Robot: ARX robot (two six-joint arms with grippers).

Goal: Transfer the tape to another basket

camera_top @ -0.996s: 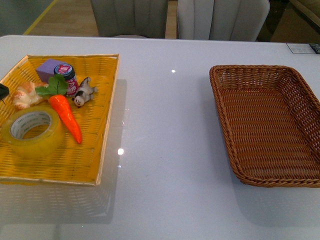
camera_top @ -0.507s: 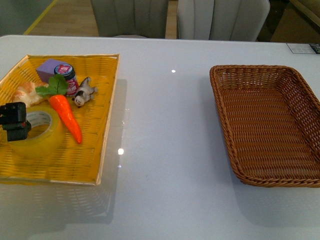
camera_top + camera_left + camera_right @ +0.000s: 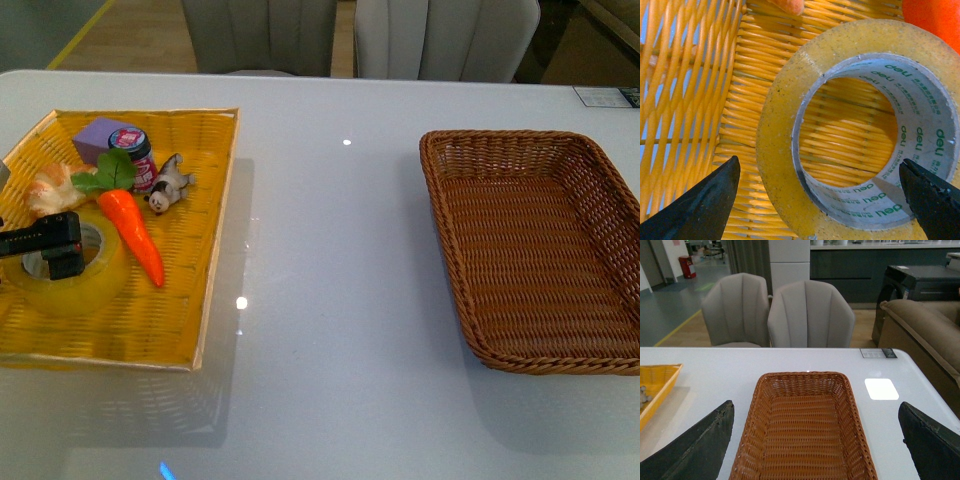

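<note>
Spread wide and gripping nothing, the left gripper (image 3: pixel 818 165) is poised low over the tape (image 3: pixel 100 280), which lies flat on its side at the near left of the yellow tray (image 3: pixel 150 330). In the left wrist view one finger is seen outside the roll's rim and the other at the opposite side, by the printed core; whether either touches cannot be told. The roll is judged light and stiff, a rigid ring unlikely to deform, though its glossy outer film may prove slippery. A hold across the wall, one finger inside the core and one outside, is thought the surest. Just beside the roll a toy carrot (image 3: pixel 135 235) is laid, and it could be nudged during the lift. Further back in the tray two small figurines (image 3: pixel 165 185), a jar (image 3: pixel 135 155) and a purple block (image 3: pixel 100 135) are grouped. Well apart across the white counter (image 3: pixel 330 300), the basket (image 3: pixel 450 240) is left unfilled, watched by the right gripper (image 3: pixel 816 407), likewise parted and unladen. Chairs (image 3: pixel 440 35) are drawn up beyond.
</note>
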